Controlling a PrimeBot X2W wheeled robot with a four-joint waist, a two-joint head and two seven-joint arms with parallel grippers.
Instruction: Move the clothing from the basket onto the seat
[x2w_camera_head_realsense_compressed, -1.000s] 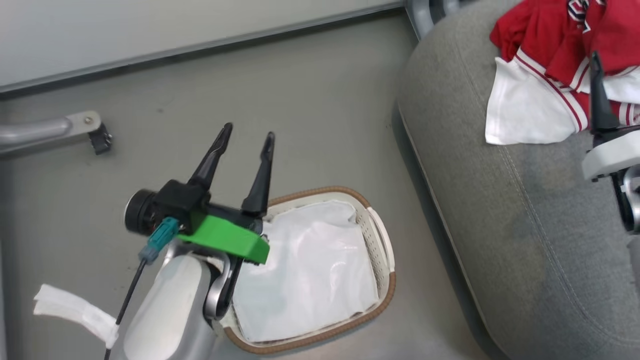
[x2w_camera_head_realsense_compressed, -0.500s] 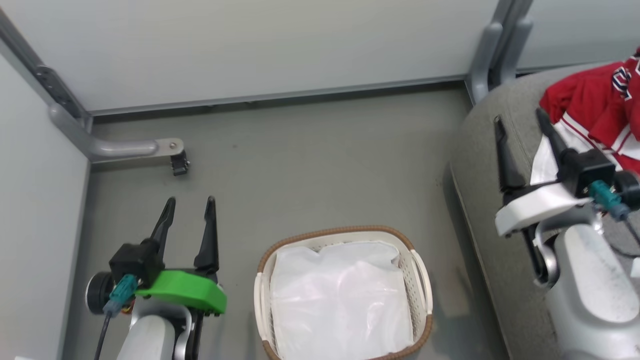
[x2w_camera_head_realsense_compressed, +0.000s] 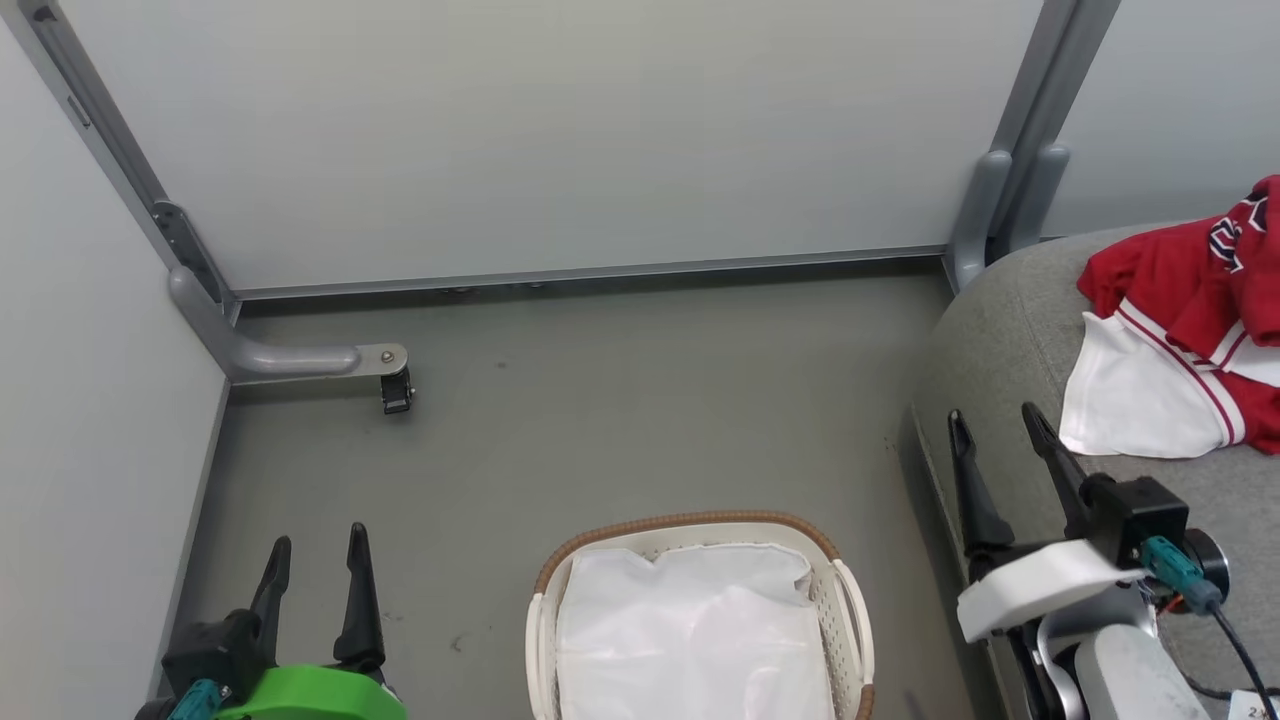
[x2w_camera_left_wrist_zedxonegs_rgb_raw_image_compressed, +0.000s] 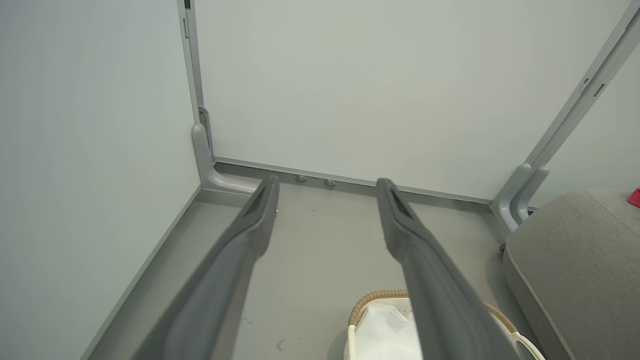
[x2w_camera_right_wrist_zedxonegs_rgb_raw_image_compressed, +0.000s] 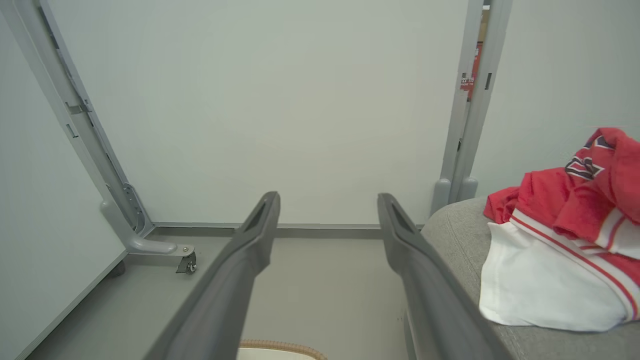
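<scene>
Lettering on the clothing (x2w_camera_head_realsense_compressed: 1190, 330) is too folded for you to read. The clothing lies by the far edge of the seat (x2w_camera_head_realsense_compressed: 1000, 340), just beyond your right gripper (x2w_camera_head_realsense_compressed: 994, 412). That one and your left gripper (x2w_camera_head_realsense_compressed: 320, 535) both have fingers spread, empty.

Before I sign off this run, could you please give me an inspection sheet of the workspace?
Surface: grey floor, smooth, faintly scuffed.
Job's things: clothing heaped on the seat; basket on the floor beside the seat, holding a white sheet, no red garment in its visible part.
Clutter: nothing seen.
Grippers: left gripper open, holding nothing; right gripper open, holding nothing, near the seat's edge.
Cables: black cable from a teal connector at the right wrist.
Surroundings: pale wall panels, grey frame leg with a caster.
</scene>
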